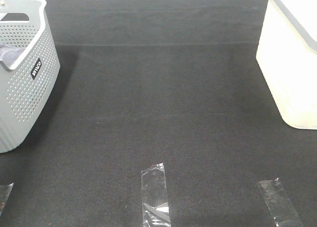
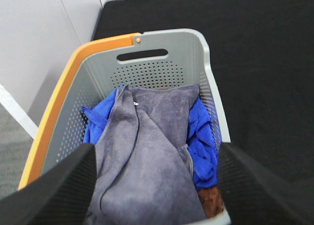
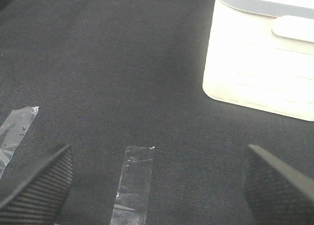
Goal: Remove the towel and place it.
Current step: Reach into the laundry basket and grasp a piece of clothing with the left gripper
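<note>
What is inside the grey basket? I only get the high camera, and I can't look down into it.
Observer: The left wrist camera looks straight into the basket. A big grey towel lies on top of a blue cloth.
Operator: Is the left gripper holding the towel?
Observer: No. The left gripper is open above the basket, with its fingers spread wide and nothing clamped between them.
</note>
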You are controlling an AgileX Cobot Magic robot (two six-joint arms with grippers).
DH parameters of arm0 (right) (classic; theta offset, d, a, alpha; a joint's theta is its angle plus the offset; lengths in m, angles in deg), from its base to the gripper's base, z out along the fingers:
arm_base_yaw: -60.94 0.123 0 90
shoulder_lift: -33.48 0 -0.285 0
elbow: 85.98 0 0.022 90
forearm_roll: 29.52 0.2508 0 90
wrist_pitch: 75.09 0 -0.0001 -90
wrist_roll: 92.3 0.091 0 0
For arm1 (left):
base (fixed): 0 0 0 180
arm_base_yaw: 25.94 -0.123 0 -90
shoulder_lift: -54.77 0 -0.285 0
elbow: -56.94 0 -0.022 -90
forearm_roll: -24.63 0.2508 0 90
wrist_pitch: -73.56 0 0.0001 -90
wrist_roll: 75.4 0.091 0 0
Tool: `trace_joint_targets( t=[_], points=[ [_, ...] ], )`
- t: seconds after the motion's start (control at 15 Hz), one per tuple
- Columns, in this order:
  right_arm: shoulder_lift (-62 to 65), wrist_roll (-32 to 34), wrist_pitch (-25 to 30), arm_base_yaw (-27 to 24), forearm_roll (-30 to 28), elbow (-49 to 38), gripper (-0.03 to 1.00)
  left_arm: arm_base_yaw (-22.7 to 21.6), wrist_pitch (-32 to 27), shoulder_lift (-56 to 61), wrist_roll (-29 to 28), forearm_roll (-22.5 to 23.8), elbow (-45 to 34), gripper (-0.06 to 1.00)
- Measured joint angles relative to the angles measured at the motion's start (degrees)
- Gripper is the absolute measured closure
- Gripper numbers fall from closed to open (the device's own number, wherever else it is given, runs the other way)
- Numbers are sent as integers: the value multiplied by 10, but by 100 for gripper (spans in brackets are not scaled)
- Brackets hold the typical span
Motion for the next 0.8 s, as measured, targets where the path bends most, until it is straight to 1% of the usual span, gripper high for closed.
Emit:
trace_joint_targets(
  t=[0.13, 0.33, 0.4, 0.6, 0.8],
  points=[
    [0, 0, 0, 0, 0, 0, 10, 0, -22, -114, -21, 15, 76, 28],
    [0, 0, 0, 0, 0, 0, 10, 0, -81, -283, -55, 58, 197, 28],
    [0, 0, 0, 0, 0, 0, 10, 0, -106, -354, -66, 78, 257, 28],
    [0, 0, 0, 0, 0, 0, 10, -3, -154, -480, -87, 118, 376, 28],
    [0, 0, 0, 0, 0, 0, 10, -26, -199, -587, -91, 125, 485, 28]
  ],
)
